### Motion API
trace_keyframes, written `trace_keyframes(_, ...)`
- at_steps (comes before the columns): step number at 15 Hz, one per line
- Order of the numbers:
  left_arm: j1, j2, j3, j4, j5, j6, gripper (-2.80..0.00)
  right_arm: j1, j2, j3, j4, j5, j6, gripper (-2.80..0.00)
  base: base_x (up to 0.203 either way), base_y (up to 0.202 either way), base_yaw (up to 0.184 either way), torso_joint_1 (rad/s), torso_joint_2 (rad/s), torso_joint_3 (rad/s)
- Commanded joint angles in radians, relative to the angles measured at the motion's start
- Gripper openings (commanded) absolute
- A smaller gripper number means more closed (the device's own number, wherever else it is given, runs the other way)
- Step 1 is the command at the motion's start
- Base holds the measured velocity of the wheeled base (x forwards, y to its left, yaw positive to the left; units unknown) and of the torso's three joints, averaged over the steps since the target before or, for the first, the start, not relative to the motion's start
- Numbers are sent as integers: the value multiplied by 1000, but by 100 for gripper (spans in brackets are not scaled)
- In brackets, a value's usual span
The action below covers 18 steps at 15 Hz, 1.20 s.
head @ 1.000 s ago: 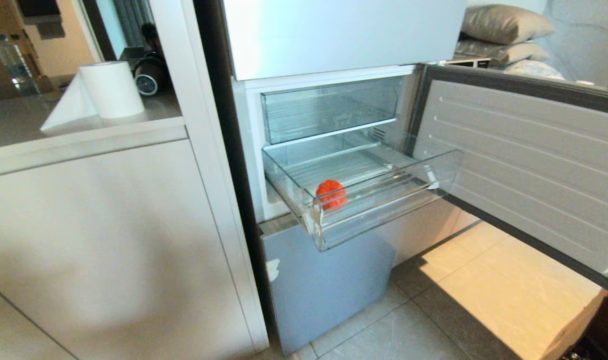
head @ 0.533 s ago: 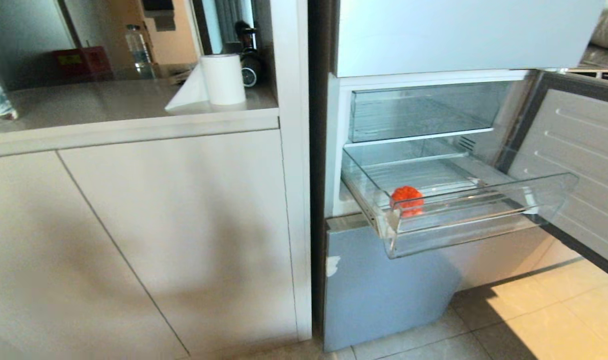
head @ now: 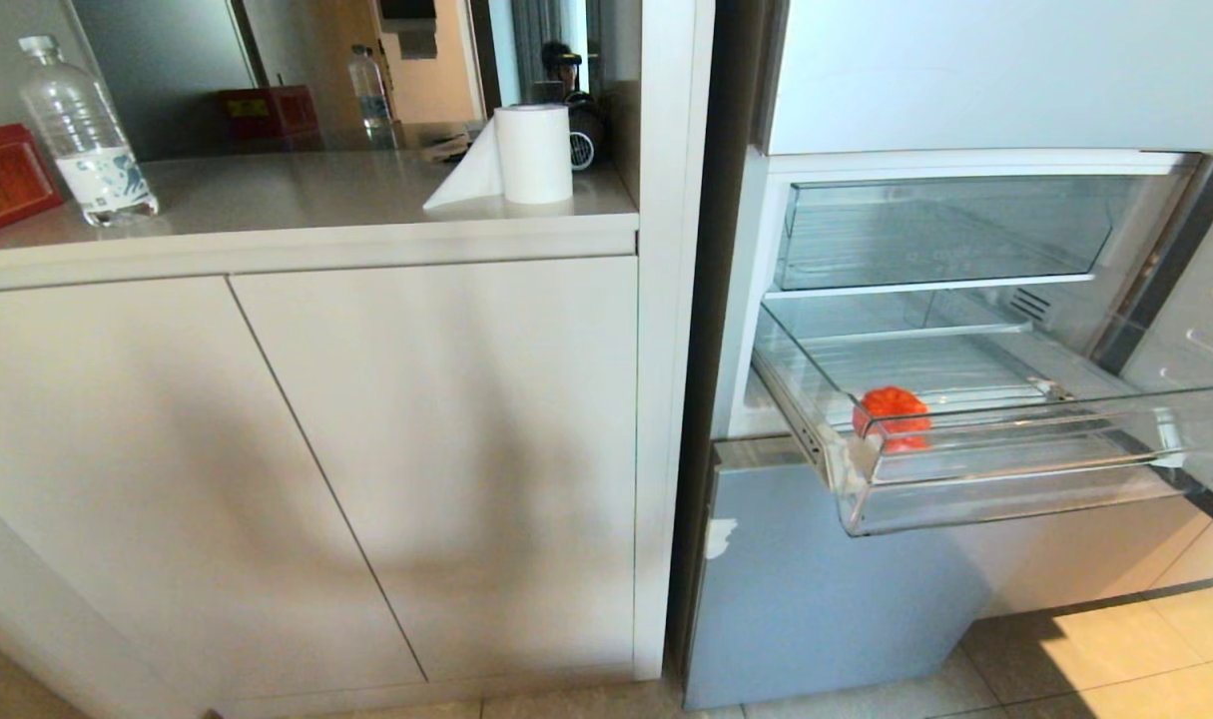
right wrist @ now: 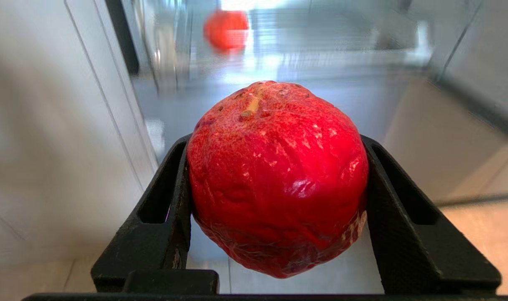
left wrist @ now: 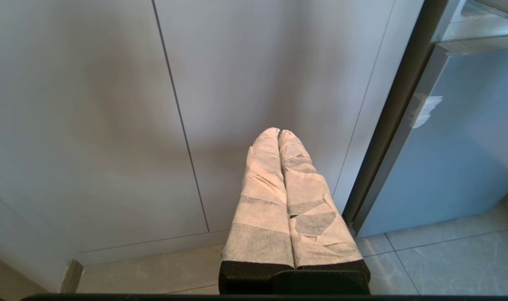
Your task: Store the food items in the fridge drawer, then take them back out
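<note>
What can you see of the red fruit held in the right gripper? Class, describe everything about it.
The red fruit is round and slightly flattened, with glossy, finely speckled, faintly wrinkled skin and a small tan stem scar on top. It is clamped between the black fingers of the right gripper, which press its two sides; nothing supports it below. It hangs in the air in front of the open fridge drawer, where a second, orange-red fruit lies.
</note>
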Motion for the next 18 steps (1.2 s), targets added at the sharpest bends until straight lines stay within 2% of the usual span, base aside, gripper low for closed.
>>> trace_keyframes(1, 0, 0, 1, 0, 0, 1, -280, -6, 83, -31, -32, -1, 1, -280, 0, 0, 0, 0, 0, 0)
trace_keyframes(4, 0, 0, 0, 0, 0, 1, -280, -49, 422, -164, -80, 5, 10, -280, 0, 0, 0, 0, 0, 0)
trace_keyframes(11, 0, 0, 1, 0, 0, 1, -280, -100, 1243, -645, -122, 20, 20, -280, 0, 0, 0, 0, 0, 0)
trace_keyframes(15, 0, 0, 0, 0, 0, 1, -280, -105, 1531, -1007, -128, 21, 24, -280, 0, 0, 0, 0, 0, 0)
trace_keyframes(18, 0, 0, 0, 0, 0, -1, -280, -87, 1635, -1129, -129, 21, 13, -280, 0, 0, 0, 0, 0, 0)
